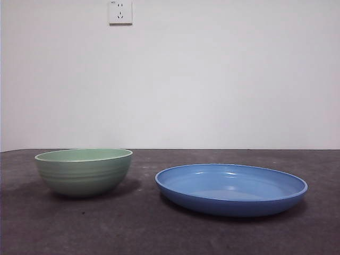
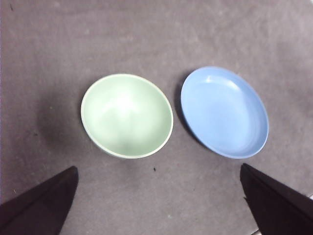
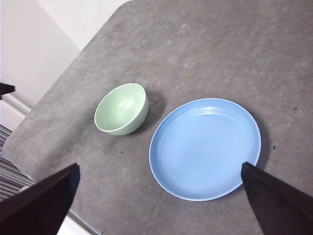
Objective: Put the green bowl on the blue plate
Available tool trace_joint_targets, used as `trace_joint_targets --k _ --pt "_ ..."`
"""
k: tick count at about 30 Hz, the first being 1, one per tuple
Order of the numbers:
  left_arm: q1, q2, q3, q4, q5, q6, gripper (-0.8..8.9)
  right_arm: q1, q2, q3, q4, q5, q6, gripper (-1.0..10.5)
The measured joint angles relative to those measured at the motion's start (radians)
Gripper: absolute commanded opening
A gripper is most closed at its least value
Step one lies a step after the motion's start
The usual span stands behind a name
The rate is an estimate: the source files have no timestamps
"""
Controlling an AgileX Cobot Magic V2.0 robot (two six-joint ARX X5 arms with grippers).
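A: Here we are at the table (image 1: 159, 234), dark grey and slightly mottled. The green bowl (image 1: 84, 171) sits upright on the left in the front view, pale mint with faint ribbed rings round its outside.

B: And the blue plate (image 1: 231, 188) is to its right, wide and shallow, glossy, rim turned up. The two are near each other but not touching; there's a strip of bare table between them.

A: Both are empty as far as I can see. What about the arms?

B: Neither shows in the front view. From above, the left claw (image 2: 156, 205) hangs high over the table, its two black jaws spread wide apart with nothing between them. The bowl and plate lie well below it.

A: Same story for the right claw (image 3: 159, 200): jaws wide apart, gripping nothing, up above the plate's near side.

B: On the white wall behind, there's a power socket (image 1: 120, 11) high up, above the bowl.

A: Bowl on the table, then, not on the plate.
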Motion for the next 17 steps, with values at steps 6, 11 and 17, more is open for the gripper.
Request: trace_joint_targets --k 6,11,17 --pt "0.0 0.121 0.0 0.013 -0.042 0.016 5.3 0.0 0.0 0.0 0.0 0.0 0.0 5.5" --pt "0.0 0.24 0.0 0.018 -0.052 0.027 5.26 0.0 0.0 0.0 0.0 0.0 0.0 5.5" --pt "0.0 0.389 0.0 0.06 -0.052 0.027 5.25 0.0 0.0 0.0 0.0 0.0 0.0 5.5"
